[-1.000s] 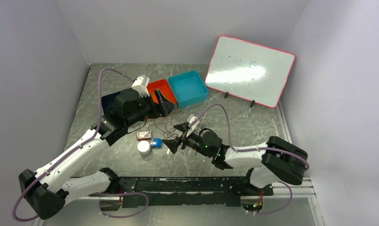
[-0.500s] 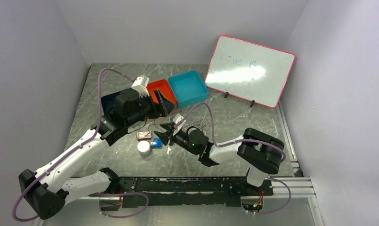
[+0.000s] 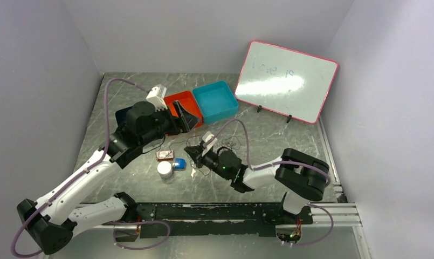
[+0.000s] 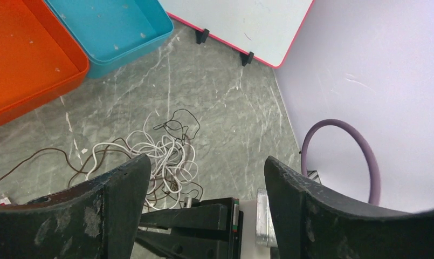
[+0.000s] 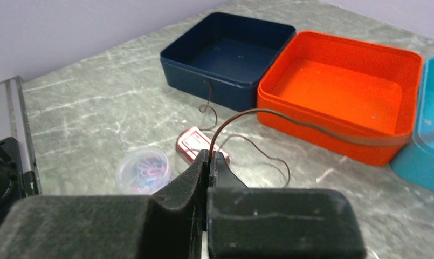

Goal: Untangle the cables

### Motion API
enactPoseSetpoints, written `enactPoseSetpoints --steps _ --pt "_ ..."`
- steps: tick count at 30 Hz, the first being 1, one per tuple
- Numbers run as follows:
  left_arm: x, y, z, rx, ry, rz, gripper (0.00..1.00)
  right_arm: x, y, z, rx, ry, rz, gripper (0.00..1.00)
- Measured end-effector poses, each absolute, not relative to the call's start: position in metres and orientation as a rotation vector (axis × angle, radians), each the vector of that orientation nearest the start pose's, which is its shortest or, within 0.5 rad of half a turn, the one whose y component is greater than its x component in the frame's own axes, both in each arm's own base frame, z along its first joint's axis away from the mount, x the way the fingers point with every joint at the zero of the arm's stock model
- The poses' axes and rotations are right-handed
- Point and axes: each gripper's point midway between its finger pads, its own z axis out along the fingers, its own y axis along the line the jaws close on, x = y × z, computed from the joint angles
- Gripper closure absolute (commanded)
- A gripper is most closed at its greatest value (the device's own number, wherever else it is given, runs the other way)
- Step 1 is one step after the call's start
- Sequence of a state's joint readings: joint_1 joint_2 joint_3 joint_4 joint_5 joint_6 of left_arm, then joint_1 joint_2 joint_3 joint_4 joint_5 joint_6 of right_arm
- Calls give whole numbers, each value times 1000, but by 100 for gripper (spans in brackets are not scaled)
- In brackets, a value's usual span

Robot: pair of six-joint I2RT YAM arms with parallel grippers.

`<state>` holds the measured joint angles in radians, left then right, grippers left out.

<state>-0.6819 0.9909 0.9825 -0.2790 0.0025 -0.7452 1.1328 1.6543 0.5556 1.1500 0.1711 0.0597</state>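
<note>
The cables (image 4: 162, 154) lie as a loose tangle of white and dark brown loops on the grey marble table (image 4: 231, 108); in the top view the cables (image 3: 229, 142) show just beside the right wrist. My right gripper (image 5: 209, 158) is shut on one dark brown cable (image 5: 241, 114), which rises from the jaws and arcs right across the orange box. In the top view the right gripper (image 3: 193, 151) sits low near the table's middle. My left gripper (image 4: 206, 162) hangs open above the tangle, holding nothing, and in the top view the left gripper (image 3: 185, 115) is by the orange box.
An orange box (image 3: 183, 102), a teal box (image 3: 215, 101) and a navy box (image 5: 231, 54) stand at the back. A whiteboard (image 3: 286, 81) leans at the back right. A red packet (image 3: 164, 155), a round tub of paper clips (image 3: 164, 169) and a small blue item (image 3: 179, 164) lie left of the right gripper.
My right gripper has moved left towards the cables and gone from open to shut on a dark cable. The left arm has lifted slightly, its jaws staying open.
</note>
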Motion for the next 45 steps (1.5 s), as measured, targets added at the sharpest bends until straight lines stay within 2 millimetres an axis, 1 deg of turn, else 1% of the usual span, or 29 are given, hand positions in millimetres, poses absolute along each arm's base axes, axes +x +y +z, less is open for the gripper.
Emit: enactPoseSetpoints --steps 5,8,9,10,12,14,18,21,23,25,29,33,38,39,42,45 --pt "257 -234 311 -83 1950 -927 17 217 375 142 -642 1487 768 100" --pt "258 -223 332 -106 1905 -888 17 215 358 132 -618 1530 734 100" --pt "258 -218 338 -117 1893 -873 17 216 353 131 -608 1544 722 97" --pt "258 -213 343 -129 1878 -858 17 216 349 130 -597 1560 711 90" --pt "257 -203 347 -156 1868 -822 17 218 343 132 -568 1589 695 69" --pt "256 -192 342 -188 1883 -772 17 219 338 135 -536 1624 682 57" --pt "255 -173 314 -274 1958 -655 18 221 325 141 -463 1712 646 44" --pt "249 -159 279 -333 2041 -559 18 219 310 144 -396 1777 629 40" --pt "245 -151 258 -364 2096 -495 18 215 298 145 -355 1818 620 38" --pt "240 -143 241 -392 2142 -435 19 210 286 147 -321 1856 617 37" --pt "235 -134 211 -410 2225 -331 19 203 274 154 -295 1910 614 37" --pt "234 -133 186 -392 2298 -253 19 197 277 164 -318 1955 621 37" --pt "243 -140 158 -311 2382 -152 20 192 299 180 -395 1991 677 36" --pt "245 -141 153 -292 2397 -131 19 189 302 182 -411 1991 695 35" --pt "255 -142 136 -233 2439 -59 18 183 306 180 -442 2000 728 35" --pt "268 -139 123 -202 2464 -11 19 179 301 178 -447 2001 741 34"
